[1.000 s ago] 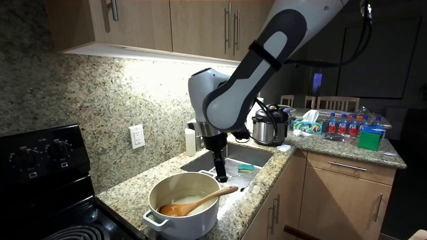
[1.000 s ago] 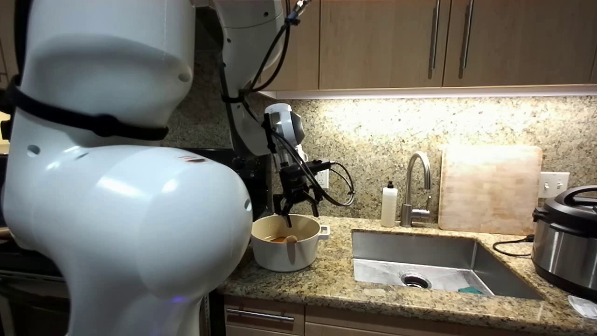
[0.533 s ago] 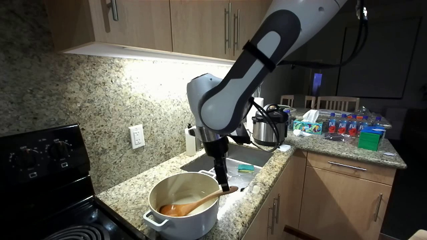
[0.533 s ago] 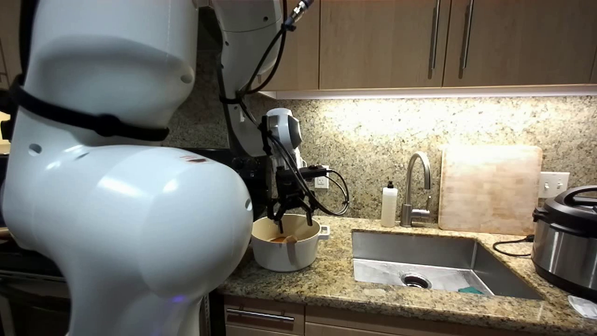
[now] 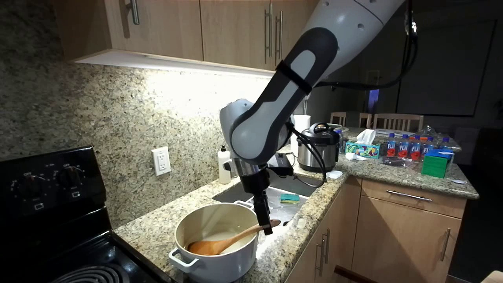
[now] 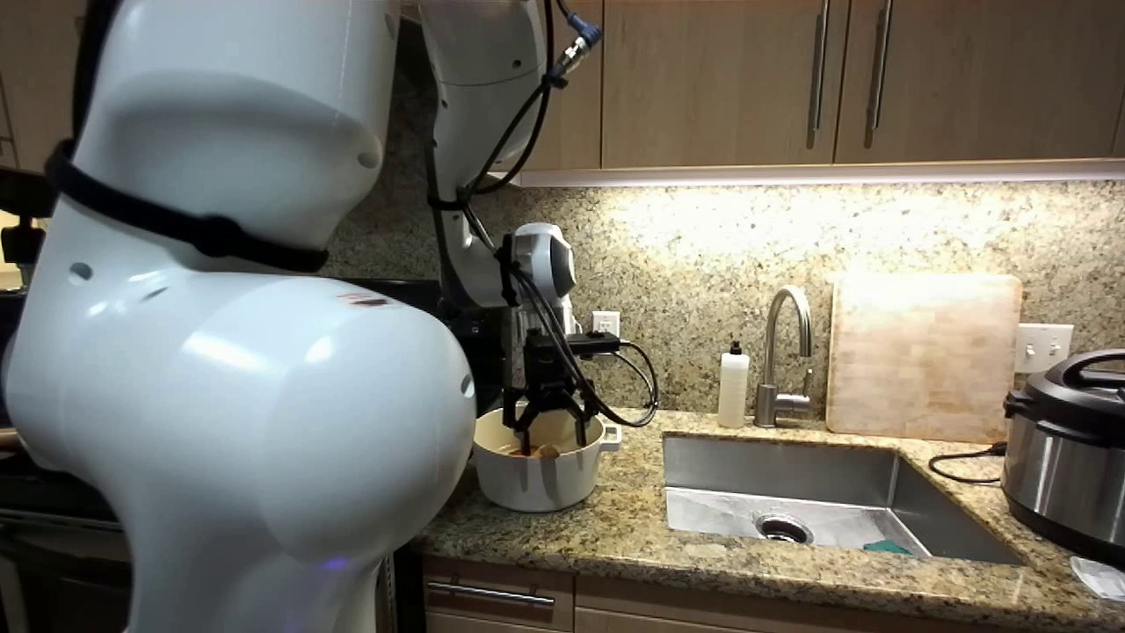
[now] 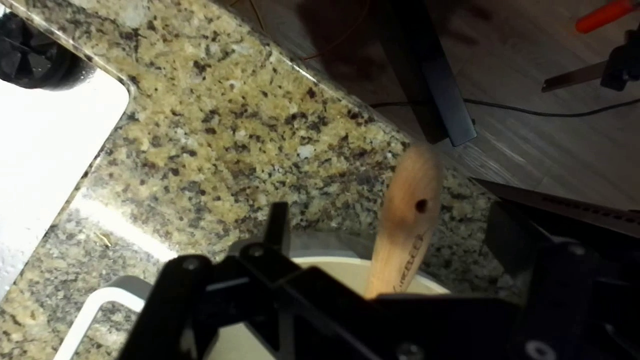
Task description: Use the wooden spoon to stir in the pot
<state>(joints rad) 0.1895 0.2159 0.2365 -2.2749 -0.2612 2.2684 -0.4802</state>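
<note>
Wooden spoon: one, orange-brown. Bowl inside the pot; handle slanting up across the rim, its end jutting past it, lower centre of the frame in an exterior view. In the wrist view I see the handle end right of centre, with a dark hole and dark lettering.

Pot: one, round, cream-white, pale within, small side handles; upright on the speckled counter.

Gripper: black, pointing down, below the centre of the frame in an exterior view. Fingers spread apart, one on each side of the spoon's handle end, a gap visible both ways in the wrist view.

Robot arm: grey and black, slanting in from the upper right of the frame.

Stove: black, lower left.

Sink: steel, lower right; green sponge inside.

Soap bottle: pale, black pump, just beside the faucet.

Cutting board: pale wood, standing behind the sink, right of the frame.

Cooker: steel and black, right edge.

Far counter, right of the frame: patterned tissue box, blue-capped water bottles, green-and-blue box.
</note>
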